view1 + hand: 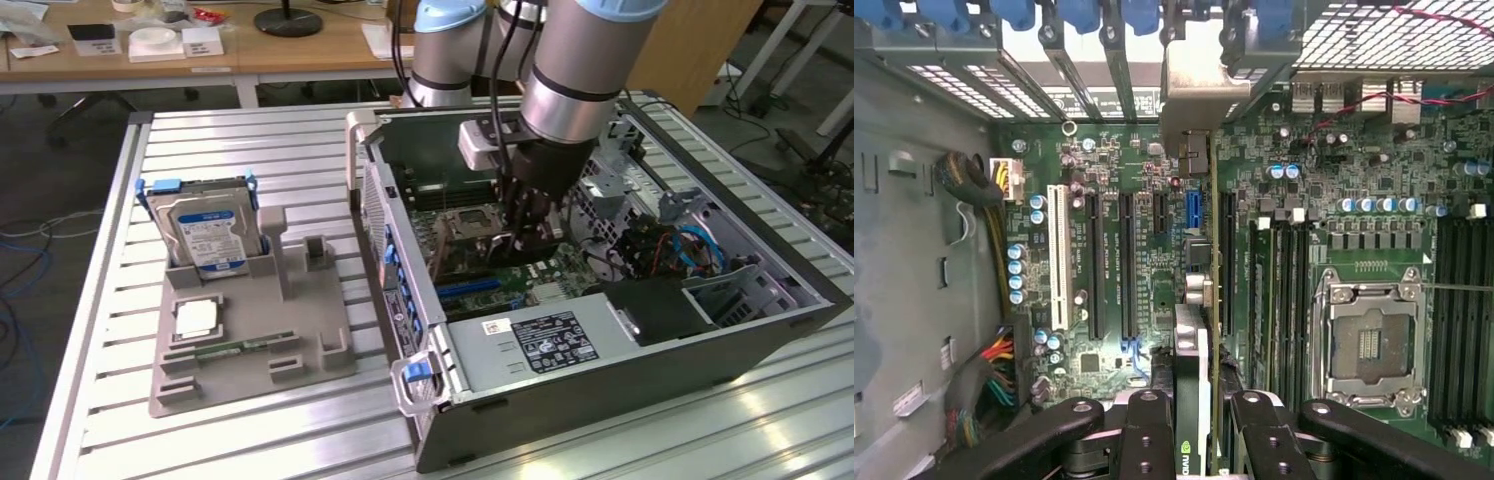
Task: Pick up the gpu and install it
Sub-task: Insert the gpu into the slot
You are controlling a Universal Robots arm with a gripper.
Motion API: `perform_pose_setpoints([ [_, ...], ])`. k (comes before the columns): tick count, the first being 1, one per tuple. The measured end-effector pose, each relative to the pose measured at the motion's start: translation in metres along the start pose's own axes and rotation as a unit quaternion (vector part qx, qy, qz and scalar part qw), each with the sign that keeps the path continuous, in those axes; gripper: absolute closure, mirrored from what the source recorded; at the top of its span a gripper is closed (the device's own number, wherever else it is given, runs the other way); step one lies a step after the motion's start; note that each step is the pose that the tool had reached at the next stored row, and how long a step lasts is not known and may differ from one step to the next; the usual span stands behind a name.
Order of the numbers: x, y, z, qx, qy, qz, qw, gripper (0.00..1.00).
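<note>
A slatted aluminium table (240, 140) carries an open computer case (601, 370) lying on its side. The robot arm (587, 60) reaches down into it, over the motherboard (1104, 370). Well apart, toward the exterior view's left, a grey holder (254, 385) keeps 1 hard drive (207, 235) upright and 1 memory stick (240, 348) flat. The gripper (1194, 420) is narrowed onto the gpu (1192, 360), clamping both faces. The card stands on edge among the expansion slots, and its silver bracket (1199, 90) reaches the case's rear wall. Whether it is seated cannot be told.
</note>
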State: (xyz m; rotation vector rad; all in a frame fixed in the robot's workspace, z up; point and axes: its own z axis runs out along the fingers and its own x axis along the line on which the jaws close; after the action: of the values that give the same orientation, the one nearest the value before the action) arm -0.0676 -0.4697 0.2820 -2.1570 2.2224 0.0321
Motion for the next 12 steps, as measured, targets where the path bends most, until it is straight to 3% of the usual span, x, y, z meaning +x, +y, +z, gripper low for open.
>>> perform_pose_setpoints([
  [12, 0.0004, 0.0068, 0.0052, 0.0, 0.0, 0.0, 1.0, 0.73],
])
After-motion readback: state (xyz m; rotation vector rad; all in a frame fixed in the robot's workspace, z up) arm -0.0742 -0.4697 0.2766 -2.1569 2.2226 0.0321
